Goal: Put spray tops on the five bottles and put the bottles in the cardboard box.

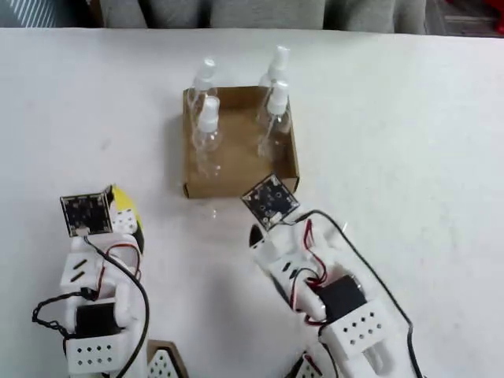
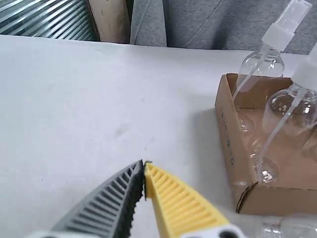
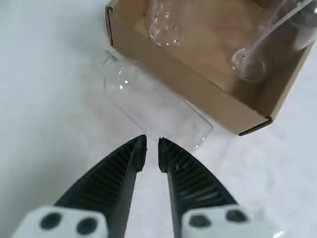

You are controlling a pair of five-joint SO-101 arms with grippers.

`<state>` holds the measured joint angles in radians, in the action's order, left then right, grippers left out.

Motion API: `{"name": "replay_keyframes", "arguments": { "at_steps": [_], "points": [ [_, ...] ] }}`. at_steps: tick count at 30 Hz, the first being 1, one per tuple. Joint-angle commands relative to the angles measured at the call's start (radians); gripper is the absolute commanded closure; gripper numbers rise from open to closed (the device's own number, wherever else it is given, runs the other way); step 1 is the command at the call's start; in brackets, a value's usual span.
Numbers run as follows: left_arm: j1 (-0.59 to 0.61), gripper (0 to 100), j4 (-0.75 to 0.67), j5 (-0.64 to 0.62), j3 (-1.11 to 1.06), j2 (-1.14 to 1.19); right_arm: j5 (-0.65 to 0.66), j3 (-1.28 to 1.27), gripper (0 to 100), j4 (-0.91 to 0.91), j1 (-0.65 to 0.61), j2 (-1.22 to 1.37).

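Right claw (image 3: 152, 153), black jaws, is all but closed: a thin slit between the tips, nothing in it. It hangs low over the white table (image 1: 409, 157), tips aimed at the fifth clear plastic bottle (image 3: 153, 106). That bottle lies on its side on the table, right alongside the near outside wall of the shallow brown cardboard box (image 3: 198, 94). The tips are near the bottle, not touching it. Left claw (image 2: 144, 171), one grey jaw & one yellow, is closed tip to tip and empty, off to the box's side and apart from it.

Progress as I read it: 4 of 5 done. Four clear bottles w/ white spray tops (image 1: 209, 118) stand upright inside the box, two at the back, two nearer the arms.

Left to do: the lying bottle. Its neck looks bare, no white top on it that I can make out, and I can't spot a loose spray top on the table. So approx. one bottle to go: top it, lift it, get it in the box. The front of the box looks to have room. The bottle is clear & round, so prob. rolls if nudged.
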<state>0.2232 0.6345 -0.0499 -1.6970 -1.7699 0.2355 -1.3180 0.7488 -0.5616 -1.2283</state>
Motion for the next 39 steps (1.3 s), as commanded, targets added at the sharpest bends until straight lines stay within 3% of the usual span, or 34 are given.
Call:
{"name": "replay_keyframes", "arguments": {
  "at_steps": [1,5,20,29,34,39],
  "points": [
    [0.012,98,-0.026,0.012,0.002,-0.015,-0.023,-0.051,98.2,-0.173,-0.012,-0.001],
    [0.012,98,-0.026,0.012,0.002,-0.015,-0.1,-0.06,98.2,-0.289,-0.012,0.09],
    [0.012,98,-0.026,0.012,0.002,-0.015,-0.101,-0.026,98.2,-0.753,0.036,0.61],
    [0.012,98,-0.026,0.012,0.002,-0.015,-0.1,-0.003,98.2,-0.73,0.065,0.72],
    [0.012,98,-0.026,0.012,0.002,-0.015,-0.04,0.0,98.2,-0.588,0.007,0.71],
    [0.012,98,-0.026,0.012,0.002,-0.015,0.048,0.002,98.1,-0.381,-0.01,0.527]
  ]
}}
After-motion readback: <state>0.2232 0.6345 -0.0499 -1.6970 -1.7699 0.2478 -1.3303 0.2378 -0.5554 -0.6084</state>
